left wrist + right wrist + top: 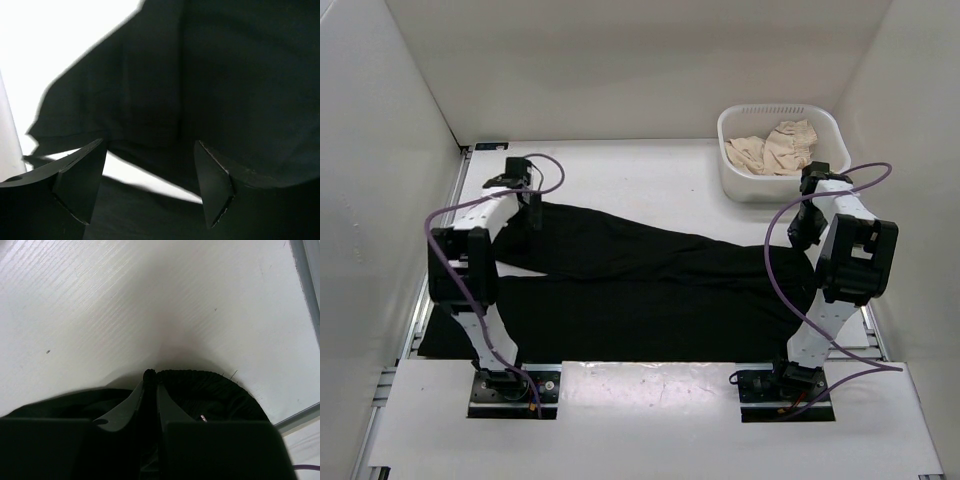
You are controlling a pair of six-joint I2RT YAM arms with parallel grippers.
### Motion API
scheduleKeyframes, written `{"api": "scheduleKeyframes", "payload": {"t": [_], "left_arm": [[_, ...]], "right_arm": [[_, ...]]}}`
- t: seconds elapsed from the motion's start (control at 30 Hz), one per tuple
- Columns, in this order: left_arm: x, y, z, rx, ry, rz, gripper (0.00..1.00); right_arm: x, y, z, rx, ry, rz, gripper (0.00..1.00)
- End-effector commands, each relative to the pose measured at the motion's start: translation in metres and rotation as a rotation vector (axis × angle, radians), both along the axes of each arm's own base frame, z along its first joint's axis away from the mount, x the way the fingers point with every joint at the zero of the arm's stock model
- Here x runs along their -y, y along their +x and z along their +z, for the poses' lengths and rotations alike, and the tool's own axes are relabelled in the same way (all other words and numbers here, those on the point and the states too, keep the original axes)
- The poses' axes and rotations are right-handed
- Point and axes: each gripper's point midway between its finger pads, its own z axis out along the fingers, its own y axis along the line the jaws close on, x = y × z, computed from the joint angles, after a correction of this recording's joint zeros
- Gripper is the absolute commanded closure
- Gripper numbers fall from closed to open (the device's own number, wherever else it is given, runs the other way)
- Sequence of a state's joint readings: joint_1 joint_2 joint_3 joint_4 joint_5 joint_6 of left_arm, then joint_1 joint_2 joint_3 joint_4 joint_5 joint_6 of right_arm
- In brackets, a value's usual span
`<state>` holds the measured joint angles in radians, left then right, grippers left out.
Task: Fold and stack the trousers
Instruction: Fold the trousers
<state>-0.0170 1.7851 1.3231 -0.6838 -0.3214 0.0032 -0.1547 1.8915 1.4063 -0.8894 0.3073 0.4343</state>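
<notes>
The black trousers (640,285) lie spread across the white table, legs reaching left, waist toward the right. My left gripper (533,205) hovers over the far leg's end at the left; in the left wrist view it (150,167) stands open, black cloth (200,85) below and nothing between the fingers. My right gripper (807,232) is at the waist end on the right. Seen from the right wrist, the right gripper (150,377) is shut on a pinched fold of the ribbed waistband (210,390).
A white plastic basket (745,185) holding beige cloth pieces (775,150) stands at the back right, just behind the right arm. White walls enclose the table on three sides. A metal rail (305,275) runs along the table's right edge.
</notes>
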Motion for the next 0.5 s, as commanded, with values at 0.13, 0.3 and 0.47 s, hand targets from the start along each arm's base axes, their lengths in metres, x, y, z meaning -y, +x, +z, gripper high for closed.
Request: {"api": "scheduleKeyframes", "payload": {"t": [0.13, 0.3, 0.47], "left_arm": [[-0.039, 0.013, -0.009, -0.043, 0.152, 0.105, 0.18], [-0.042, 0.021, -0.011, -0.044, 0.171, 0.114, 0.18], [-0.04, 0.006, -0.043, -0.149, 0.138, 0.099, 0.37]], "right_arm": [[-0.004, 0.002, 0.004, 0.002, 0.009, 0.034, 1.0], [-0.007, 0.004, 0.004, 0.014, 0.027, 0.037, 1.0], [-0.007, 0.002, 0.001, 0.005, 0.028, 0.037, 1.0]]}}
